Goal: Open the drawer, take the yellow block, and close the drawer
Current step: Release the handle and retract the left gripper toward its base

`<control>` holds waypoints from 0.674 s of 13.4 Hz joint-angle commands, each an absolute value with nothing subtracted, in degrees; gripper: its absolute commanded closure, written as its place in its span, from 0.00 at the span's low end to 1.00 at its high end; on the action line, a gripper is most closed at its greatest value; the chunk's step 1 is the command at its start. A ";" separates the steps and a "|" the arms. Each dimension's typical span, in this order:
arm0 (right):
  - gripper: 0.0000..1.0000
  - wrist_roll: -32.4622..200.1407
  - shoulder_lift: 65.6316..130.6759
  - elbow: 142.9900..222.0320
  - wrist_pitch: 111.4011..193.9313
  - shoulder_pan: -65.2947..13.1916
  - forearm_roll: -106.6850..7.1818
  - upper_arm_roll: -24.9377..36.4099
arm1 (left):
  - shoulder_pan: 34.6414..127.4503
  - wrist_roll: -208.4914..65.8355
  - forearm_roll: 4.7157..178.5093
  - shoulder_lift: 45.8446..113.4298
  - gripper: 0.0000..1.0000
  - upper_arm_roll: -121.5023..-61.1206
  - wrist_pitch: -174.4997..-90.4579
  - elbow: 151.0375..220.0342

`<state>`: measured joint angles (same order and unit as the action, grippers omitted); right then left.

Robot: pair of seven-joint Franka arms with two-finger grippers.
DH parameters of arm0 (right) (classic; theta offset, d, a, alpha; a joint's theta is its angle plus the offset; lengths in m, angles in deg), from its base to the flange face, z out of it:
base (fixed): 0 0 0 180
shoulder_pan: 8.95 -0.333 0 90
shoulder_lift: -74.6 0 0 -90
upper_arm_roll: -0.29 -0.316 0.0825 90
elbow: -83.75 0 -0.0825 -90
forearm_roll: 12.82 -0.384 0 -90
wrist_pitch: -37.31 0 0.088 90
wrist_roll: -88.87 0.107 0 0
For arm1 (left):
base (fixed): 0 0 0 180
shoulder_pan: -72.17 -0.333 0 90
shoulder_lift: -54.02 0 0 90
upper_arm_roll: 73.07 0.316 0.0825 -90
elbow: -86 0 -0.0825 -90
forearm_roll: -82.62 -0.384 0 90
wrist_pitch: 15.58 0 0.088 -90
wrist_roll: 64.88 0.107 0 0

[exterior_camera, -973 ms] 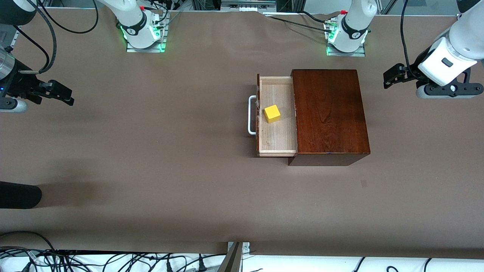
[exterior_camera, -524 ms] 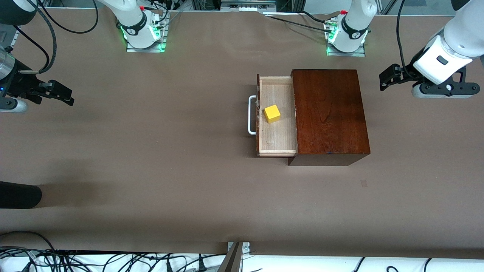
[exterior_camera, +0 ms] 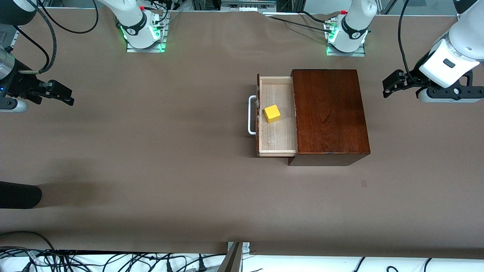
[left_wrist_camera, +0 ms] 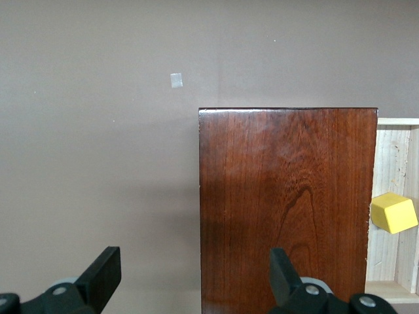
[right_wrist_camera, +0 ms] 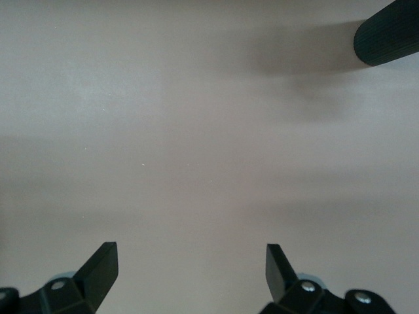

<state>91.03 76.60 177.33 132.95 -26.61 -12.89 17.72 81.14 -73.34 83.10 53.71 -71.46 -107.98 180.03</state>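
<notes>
1. Brown tabletop point(exterior_camera: 170, 151) carries one item, a glossy dark reddish-brown wooden box point(exterior_camera: 329, 113), sitting toward the left arm's end and roughly in line with that arm's base.
2. Drawer point(exterior_camera: 276, 141) stands pulled out of the box toward the right arm's end, white bar handle point(exterior_camera: 250, 115) leading. Pale wood lining is exposed; judged from this, the opening step is done.
3. Yellow block point(exterior_camera: 272, 113) rests on the drawer floor, close to the drawer front and near the middle of the handle's span. It sits apart from the box edge, so there looks to be room for fingers from above.
4. Left hand point(exterior_camera: 389, 84) hangs in the air over bare tabletop just off the box's end, away from the drawer. Its wrist view looks down across the box top to the block, which suggests the arm is placed to approach the block over the box.
5. Left hand state: fingers spread wide, nothing between them, touching nothing.
6. Right hand point(exterior_camera: 60, 92) waits over bare tabletop at the right arm's end, well apart from the box. Fingers likewise spread wide and empty.
7. Dark cylindrical object point(exterior_camera: 19, 194) intrudes at the edge of the tabletop near the right arm's end; identity cannot be told.
8. Judgement: the take and close steps remain.
</notes>
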 commanded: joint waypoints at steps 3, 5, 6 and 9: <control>0.00 89.66 76.27 176.57 130.05 -26.53 -12.73 17.34 | 81.22 -72.88 83.59 57.00 0.00 -71.75 -107.95 176.44; 0.00 90.80 76.27 176.48 129.59 -26.79 -12.90 15.15 | 81.49 -73.23 83.59 57.88 0.00 -71.93 -107.69 175.47; 0.00 91.41 76.18 176.22 129.68 -26.80 -12.99 13.14 | 81.40 -73.31 83.67 57.88 0.00 -71.93 -107.69 175.56; 0.00 102.70 76.45 175.69 130.12 -26.97 -14.66 7.69 | 81.05 -73.31 84.20 57.88 0.00 -71.84 -107.78 175.56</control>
